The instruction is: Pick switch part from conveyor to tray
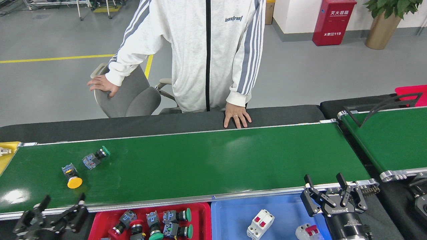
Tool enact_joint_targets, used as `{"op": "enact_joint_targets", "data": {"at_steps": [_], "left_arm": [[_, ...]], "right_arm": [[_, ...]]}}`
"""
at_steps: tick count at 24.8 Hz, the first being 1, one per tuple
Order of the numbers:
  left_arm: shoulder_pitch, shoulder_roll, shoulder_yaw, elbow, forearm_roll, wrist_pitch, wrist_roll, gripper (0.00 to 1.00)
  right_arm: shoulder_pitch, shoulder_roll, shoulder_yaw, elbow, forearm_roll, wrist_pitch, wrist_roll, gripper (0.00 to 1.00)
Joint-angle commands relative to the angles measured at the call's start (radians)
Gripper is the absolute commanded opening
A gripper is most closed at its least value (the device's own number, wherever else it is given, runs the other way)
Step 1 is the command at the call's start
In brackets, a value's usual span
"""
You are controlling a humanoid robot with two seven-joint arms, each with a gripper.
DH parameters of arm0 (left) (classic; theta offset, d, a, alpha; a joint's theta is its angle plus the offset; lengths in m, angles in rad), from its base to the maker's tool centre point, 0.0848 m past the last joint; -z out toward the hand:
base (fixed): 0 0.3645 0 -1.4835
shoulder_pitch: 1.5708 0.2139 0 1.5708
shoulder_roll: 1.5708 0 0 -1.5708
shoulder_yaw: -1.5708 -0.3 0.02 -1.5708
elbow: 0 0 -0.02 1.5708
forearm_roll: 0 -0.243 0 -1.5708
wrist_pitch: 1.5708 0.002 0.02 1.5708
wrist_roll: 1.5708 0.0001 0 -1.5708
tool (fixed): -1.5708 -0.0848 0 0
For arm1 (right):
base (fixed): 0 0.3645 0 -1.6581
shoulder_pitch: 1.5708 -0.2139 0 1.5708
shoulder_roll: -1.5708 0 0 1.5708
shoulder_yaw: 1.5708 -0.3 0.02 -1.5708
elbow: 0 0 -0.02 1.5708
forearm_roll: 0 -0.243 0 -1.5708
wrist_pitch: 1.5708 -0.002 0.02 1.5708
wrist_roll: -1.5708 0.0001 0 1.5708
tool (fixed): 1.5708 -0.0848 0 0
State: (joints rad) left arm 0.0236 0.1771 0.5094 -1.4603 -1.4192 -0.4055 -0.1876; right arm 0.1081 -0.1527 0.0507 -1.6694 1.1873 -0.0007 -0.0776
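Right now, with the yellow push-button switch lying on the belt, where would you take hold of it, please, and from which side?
I would probably grip the yellow switch across its narrower body, between the wide yellow cap and the blue-grey contact block, coming straight down from above. It lies on its side on the conveyor, cap toward the near rail, so the body is exposed. The left gripper, open, is closest.

Left claw (61, 200): matte black, slim linked fingers with small pivot joints, mounted on a dark body cut off by the lower picture edge. Right claw (333, 186): black, two jointed fingers (308, 182) built from linked bars with visible pivot pins; white lettering printed on its black base; below that, a black cylindrical wrist ringed by a silver band.
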Motion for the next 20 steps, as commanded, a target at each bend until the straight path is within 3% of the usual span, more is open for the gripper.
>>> {"op": "enact_joint_targets", "data": {"at_steps": [1,10,17,20], "left_arm": [[-0.047,0.027,0.000,0.020,0.005,0.002,0.007,1.00],[-0.177,0.094,-0.020,0.251,0.002,0.013,0.005,1.00],[-0.304,0.137,-0.104,0.449,0.000,0.076,0.007,1.00],[-0.372,0.145,-0.126,0.538,-0.001,0.149,0.011,0.97]], "right_arm": [[-0.001,0.001,-0.008,-0.010,0.002,0.002,-0.008,1.00],[0.051,-0.005,-0.026,-0.013,0.002,-0.002,-0.010,1.00],[0.041,-0.004,-0.025,-0.010,0.002,-0.002,-0.010,1.00],[0.035,-0.010,-0.023,-0.010,0.003,-0.004,-0.010,1.00]]}}
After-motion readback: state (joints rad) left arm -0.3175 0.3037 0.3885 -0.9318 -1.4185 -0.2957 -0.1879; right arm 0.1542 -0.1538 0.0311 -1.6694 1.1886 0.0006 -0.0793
